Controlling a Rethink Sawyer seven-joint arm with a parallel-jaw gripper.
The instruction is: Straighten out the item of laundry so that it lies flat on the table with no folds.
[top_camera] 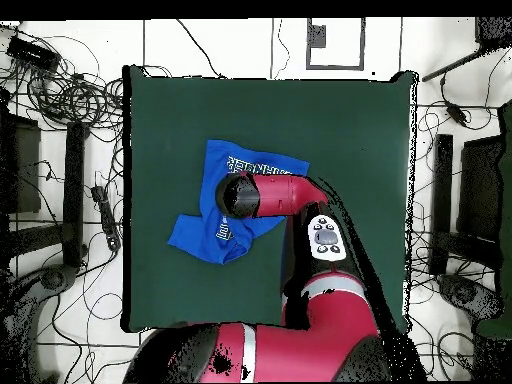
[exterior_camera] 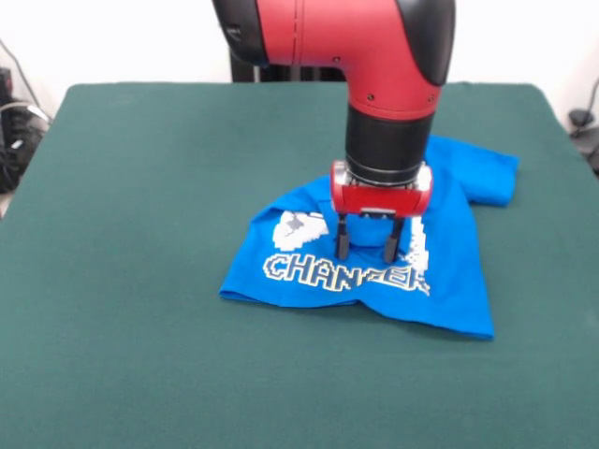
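Right of centre, the tool stands open-fingered (a blue fold between) on the rumpled T-shirt on the green surface.

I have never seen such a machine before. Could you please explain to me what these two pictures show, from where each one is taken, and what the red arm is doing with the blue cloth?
The red and black machine is a robot arm. At its end is a gripper, a simple hand with two dark fingers.

One picture is taken from across the table, facing the robot. The other looks straight down from above, so there the arm covers the middle of the shirt.

On the green table lies a small blue T-shirt with white lettering. It is crumpled, with folds, and one sleeve sticks out to the side.

The gripper's fingers stand apart, reaching down to the shirt's middle. A small ridge of blue cloth rises between them, but nothing is lifted; whether they already pinch it, I cannot tell.
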